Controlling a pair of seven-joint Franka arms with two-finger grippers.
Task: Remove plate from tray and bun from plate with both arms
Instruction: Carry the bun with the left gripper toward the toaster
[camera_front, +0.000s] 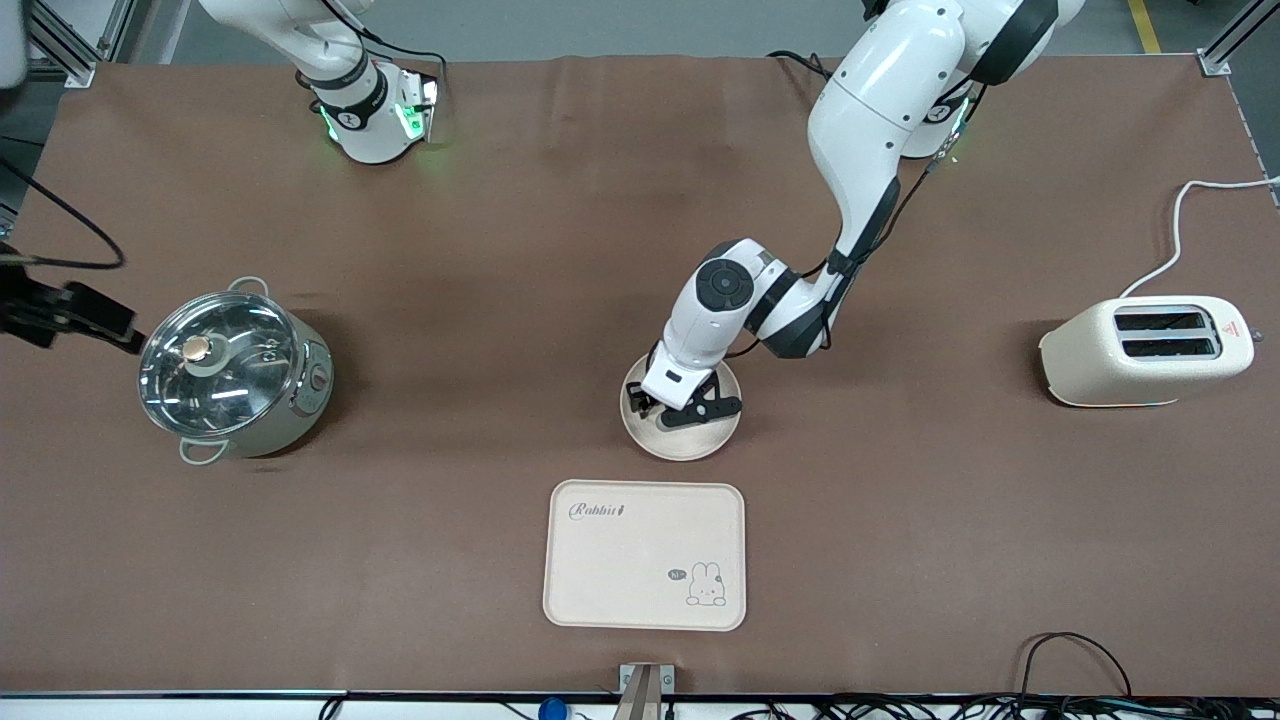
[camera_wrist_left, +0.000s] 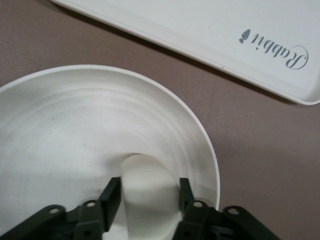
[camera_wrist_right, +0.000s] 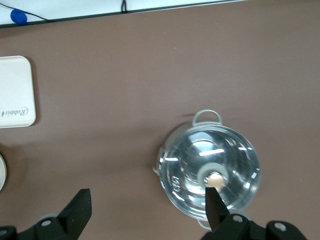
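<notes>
The round cream-white plate (camera_front: 690, 440) lies on the brown table, farther from the front camera than the rabbit tray. My left gripper (camera_front: 680, 410) is down in the plate. In the left wrist view its gripper (camera_wrist_left: 149, 189) has both fingers against the sides of the pale bun (camera_wrist_left: 147, 172), which rests on the plate (camera_wrist_left: 75, 130). In the front view the gripper hides the bun. My right gripper (camera_wrist_right: 148, 200) is open and empty, high over the table beside the pot (camera_wrist_right: 210, 172). It shows dark at the front view's edge (camera_front: 80, 320).
The rectangular cream rabbit tray (camera_front: 645, 555) lies near the table's front edge, close to the plate; it also shows in the left wrist view (camera_wrist_left: 200, 25). A pale grey-green electric pot with a glass lid (camera_front: 235, 375) stands toward the right arm's end. A cream toaster (camera_front: 1145, 350) stands toward the left arm's end.
</notes>
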